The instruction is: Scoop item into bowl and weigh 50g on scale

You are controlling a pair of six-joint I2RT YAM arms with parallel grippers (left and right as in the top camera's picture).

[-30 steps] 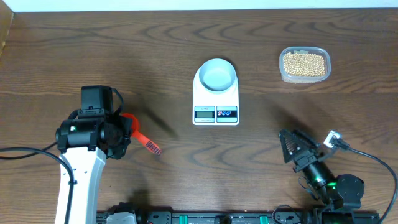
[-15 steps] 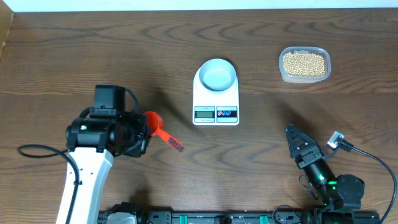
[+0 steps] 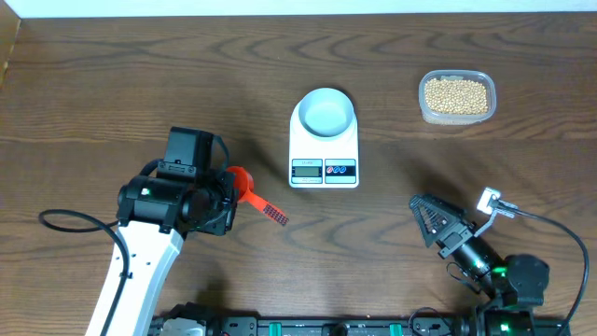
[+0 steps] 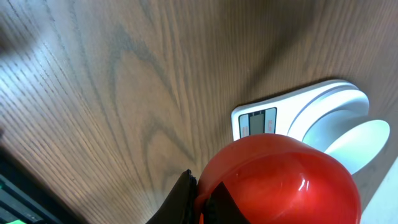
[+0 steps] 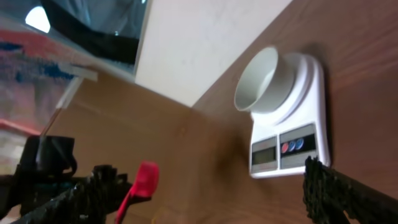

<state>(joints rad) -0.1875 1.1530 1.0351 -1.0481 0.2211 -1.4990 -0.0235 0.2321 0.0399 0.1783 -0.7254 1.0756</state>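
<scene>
My left gripper [image 3: 228,192] is shut on a red scoop [image 3: 242,181], held above the table left of the scale; its handle [image 3: 273,215] sticks out to the lower right. In the left wrist view the scoop's cup [image 4: 280,180] fills the bottom, gripped between my fingers [image 4: 200,198]. The white scale [image 3: 324,154] stands mid-table with the empty pale bowl [image 3: 326,113] on it; both show in the left wrist view [image 4: 264,121] [image 4: 359,138]. The tan beans [image 3: 456,94] lie at the back right. My right gripper [image 3: 432,220] is open and empty at the front right.
The beans sit in a clear plastic tub [image 3: 424,110] right of the scale. The right wrist view shows the scale [image 5: 289,140], the bowl [image 5: 264,78] and the red scoop [image 5: 142,180] off to the left. A pale wall runs along the table's far edge.
My left arm has moved right toward the scale, carrying the red scoop. My right gripper has swung slightly left and now shows its fingers spread.
</scene>
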